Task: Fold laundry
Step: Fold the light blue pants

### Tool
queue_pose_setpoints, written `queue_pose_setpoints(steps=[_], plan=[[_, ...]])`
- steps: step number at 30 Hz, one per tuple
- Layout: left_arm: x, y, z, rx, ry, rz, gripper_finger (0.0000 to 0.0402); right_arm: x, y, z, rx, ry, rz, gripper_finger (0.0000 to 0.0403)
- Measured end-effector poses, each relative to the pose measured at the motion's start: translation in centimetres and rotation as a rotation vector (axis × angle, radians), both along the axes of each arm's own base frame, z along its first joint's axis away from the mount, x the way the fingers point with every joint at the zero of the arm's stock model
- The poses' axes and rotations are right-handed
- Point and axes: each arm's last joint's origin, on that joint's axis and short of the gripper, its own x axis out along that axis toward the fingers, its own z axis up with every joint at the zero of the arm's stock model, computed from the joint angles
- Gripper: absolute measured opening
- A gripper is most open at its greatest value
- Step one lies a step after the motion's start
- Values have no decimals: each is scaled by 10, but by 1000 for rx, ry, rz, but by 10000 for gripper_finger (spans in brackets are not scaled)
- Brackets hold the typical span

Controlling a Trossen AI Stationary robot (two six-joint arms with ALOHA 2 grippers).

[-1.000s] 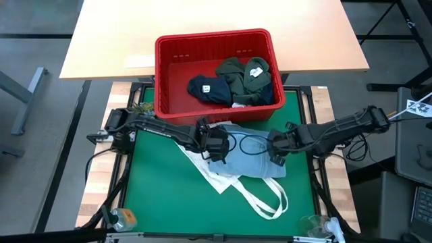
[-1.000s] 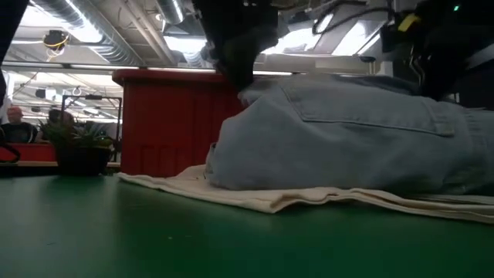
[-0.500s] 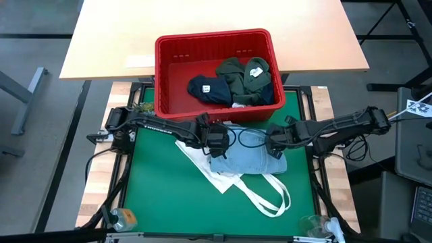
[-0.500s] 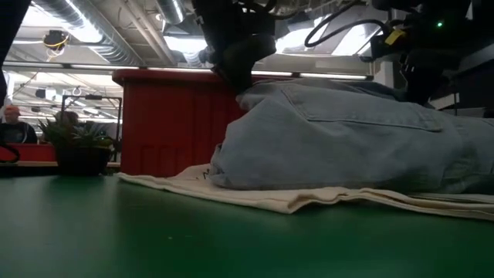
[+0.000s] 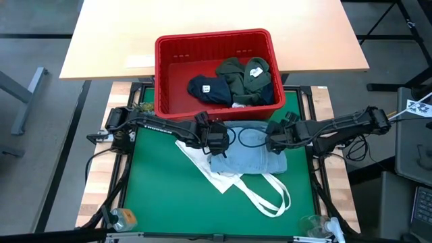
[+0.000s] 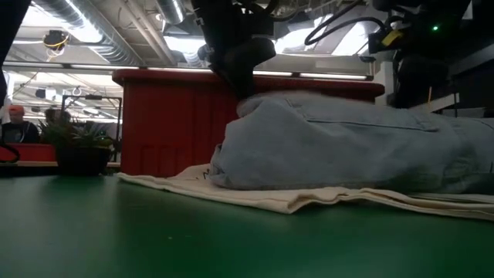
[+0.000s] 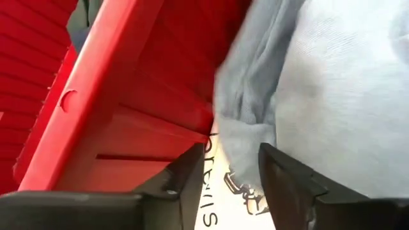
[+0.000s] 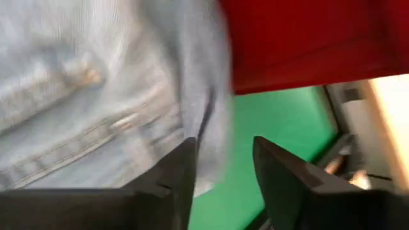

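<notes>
Meanwhile, we find the folding barely begun: one light blue denim garment (image 5: 246, 156) lies doubled over on the green table (image 5: 155, 196), on top of a white tote bag (image 5: 263, 196) whose long handles trail toward the near edge. We judge this piece roughly folded but not yet smoothed, and its bulging hump in the low view suggests it needs flattening. The left gripper (image 5: 217, 143) sits at the denim's left edge and the right gripper (image 5: 275, 142) at its right edge, both just in front of the red basket (image 5: 169, 74). In each wrist view the fingers (image 7: 287, 179) stand parted with cloth between them but not pinched, so we read both as letting go. Still unfolded in the basket are a navy garment (image 5: 206, 89) and a dark olive garment (image 5: 236, 79), bunched together; a white printed piece barely shows beneath them. Behind the basket stretches a pale wooden tabletop (image 5: 202, 20). Beyond the table, the low view shows a potted plant (image 6: 77, 143), ceiling ducts and a person (image 6: 14, 123) far off.
</notes>
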Motion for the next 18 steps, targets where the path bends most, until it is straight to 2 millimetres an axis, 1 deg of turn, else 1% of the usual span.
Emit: queue_pose_setpoints(steps=[2, 5, 9, 12, 18], plan=[[0, 0, 0, 4, -3, 3, 156, 0, -1, 1, -31, -3, -3, 178], [0, 0, 1, 22, -19, 22, 160, 0, -1, 1, -33, -4, -2, 196], [0, -5, 3, 38, -29, 16, 151, 0, 1, 0, 24, 2, 1, 204], [1, -13, 5, 0, -67, -15, 139, 1, 4, -2, 141, 10, 8, 204], [8, -40, 6, -254, -123, -175, 120, 7, 13, -4, 452, -24, 45, 204]])
